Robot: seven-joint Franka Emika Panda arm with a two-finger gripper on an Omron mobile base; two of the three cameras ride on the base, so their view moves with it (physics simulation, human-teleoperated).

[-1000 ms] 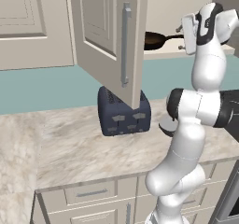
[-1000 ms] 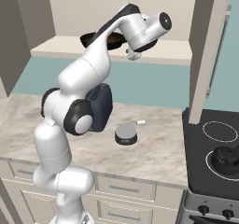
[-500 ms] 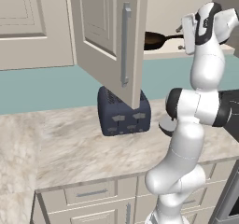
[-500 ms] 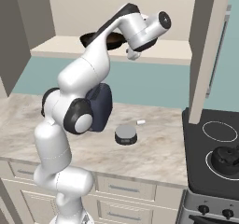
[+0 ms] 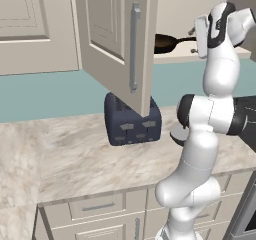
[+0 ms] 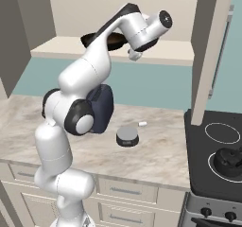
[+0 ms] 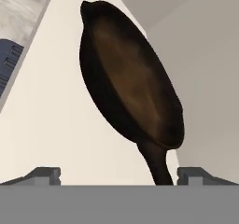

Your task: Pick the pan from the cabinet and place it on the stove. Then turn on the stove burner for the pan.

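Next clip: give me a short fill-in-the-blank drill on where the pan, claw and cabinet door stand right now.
1. The pan sits on the cabinet ____.
2. The cabinet door is swung ____.
3. The claw has its jaws ____, either side of the pan's handle.
4. On the counter below the door stands a dark ____.

Missing words: shelf; open; open; toaster

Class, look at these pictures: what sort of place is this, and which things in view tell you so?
A rendered home kitchen: a black stove with white rings, a toaster on the marble counter, and a pan on a cabinet shelf.
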